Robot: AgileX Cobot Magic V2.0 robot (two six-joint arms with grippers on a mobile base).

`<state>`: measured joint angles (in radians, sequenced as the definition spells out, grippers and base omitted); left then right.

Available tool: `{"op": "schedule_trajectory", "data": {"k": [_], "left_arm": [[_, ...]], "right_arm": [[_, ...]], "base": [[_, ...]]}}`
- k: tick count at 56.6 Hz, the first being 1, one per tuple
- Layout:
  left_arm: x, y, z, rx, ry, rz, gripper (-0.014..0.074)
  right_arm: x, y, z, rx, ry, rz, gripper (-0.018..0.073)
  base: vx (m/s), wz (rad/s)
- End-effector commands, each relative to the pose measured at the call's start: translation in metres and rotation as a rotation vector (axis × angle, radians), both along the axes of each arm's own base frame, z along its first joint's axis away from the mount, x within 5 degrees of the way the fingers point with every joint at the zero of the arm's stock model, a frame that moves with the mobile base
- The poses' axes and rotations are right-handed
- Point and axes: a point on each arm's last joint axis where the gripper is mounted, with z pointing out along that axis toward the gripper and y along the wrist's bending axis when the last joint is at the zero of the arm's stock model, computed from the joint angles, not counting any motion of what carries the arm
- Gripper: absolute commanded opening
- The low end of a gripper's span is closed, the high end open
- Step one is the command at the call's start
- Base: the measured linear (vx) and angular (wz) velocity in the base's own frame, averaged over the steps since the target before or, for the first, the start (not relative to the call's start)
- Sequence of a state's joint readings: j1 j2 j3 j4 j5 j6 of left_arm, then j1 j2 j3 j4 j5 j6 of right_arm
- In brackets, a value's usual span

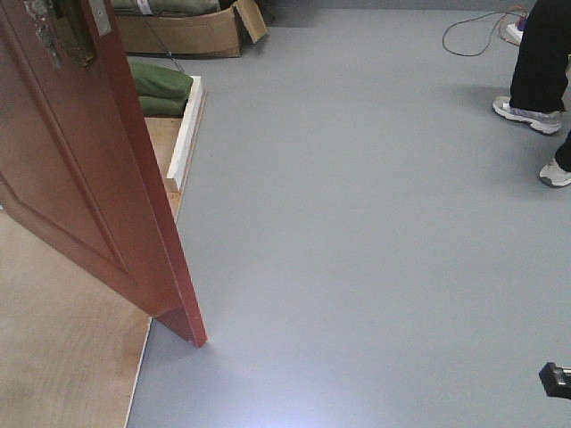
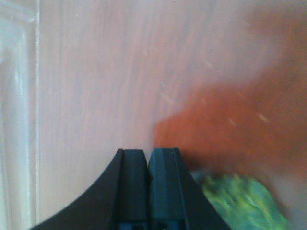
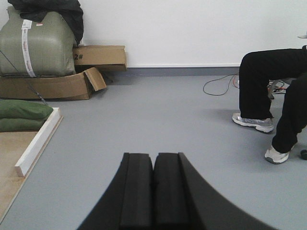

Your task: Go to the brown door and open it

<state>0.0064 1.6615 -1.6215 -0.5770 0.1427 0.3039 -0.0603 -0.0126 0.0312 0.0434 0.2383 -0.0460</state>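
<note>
The brown door (image 1: pixel 80 169) stands ajar at the left of the front view, its free edge (image 1: pixel 165 223) turned toward the grey floor. A metal lock plate (image 1: pixel 53 31) shows near its top left. In the left wrist view my left gripper (image 2: pixel 147 151) is shut and empty, very close to the door's wood surface (image 2: pixel 120 72), which is blurred. My right gripper (image 3: pixel 153 155) is shut and empty, held over the open grey floor and away from the door. A black robot part (image 1: pixel 555 379) shows at the bottom right of the front view.
Behind the door are a white wooden beam (image 1: pixel 186 134), green sacks (image 1: pixel 161 87) and a cardboard box (image 1: pixel 192 31). A person's legs and shoes (image 1: pixel 535 89) and a cable (image 1: pixel 473 36) are at the far right. Wood flooring (image 1: pixel 62 357) lies left of the door.
</note>
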Motion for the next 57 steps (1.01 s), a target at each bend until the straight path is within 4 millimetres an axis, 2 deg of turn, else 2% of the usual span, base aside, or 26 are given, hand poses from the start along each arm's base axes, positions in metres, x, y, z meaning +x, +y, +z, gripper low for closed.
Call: {"op": "schedule_trajectory", "data": {"k": [1, 57], "left_arm": [[-0.0158, 0.0013, 0.0344, -0.018, -0.137, 0.033, -0.0006], [-0.0158, 0.0013, 0.0344, -0.018, -0.137, 0.033, -0.0006]], "right_arm": [[0.0004, -0.0007, 0.0062, -0.014, -0.087, -0.008, 0.0000], [0.0004, -0.0007, 0.0062, -0.014, -0.087, -0.008, 0.0000]], "base": [[0.09, 0.02], [0.15, -0.01]]}}
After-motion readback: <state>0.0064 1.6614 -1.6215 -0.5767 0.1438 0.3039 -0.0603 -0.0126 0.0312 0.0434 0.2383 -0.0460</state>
